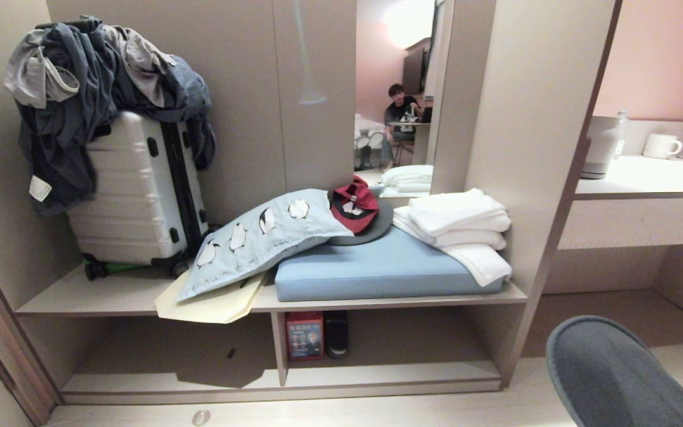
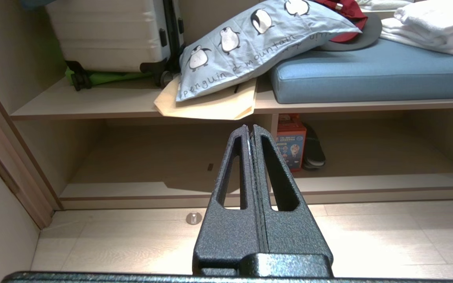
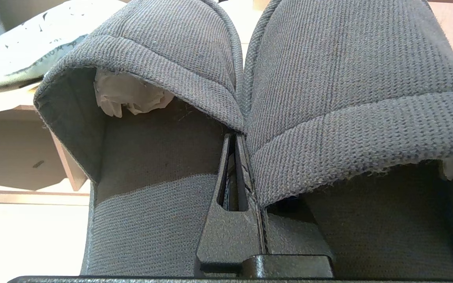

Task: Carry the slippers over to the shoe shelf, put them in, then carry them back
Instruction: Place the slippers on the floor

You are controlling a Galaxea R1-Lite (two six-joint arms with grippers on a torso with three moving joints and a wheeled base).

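Carrying step: right claw pinched tight on the slippers at their inner edges, toes forward, low at the right, well apart from the shoe shelf. Left claw closed on nothing, aimed at the shelf's left bay. Next, probably: drive closer, lower, slide both in beside the divider

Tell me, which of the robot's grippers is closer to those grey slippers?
The right. The right gripper is shut on the slippers, its fingers pinched between the pair. The left gripper is shut with nothing in it, pointing at the shoe shelf, no slippers near it.
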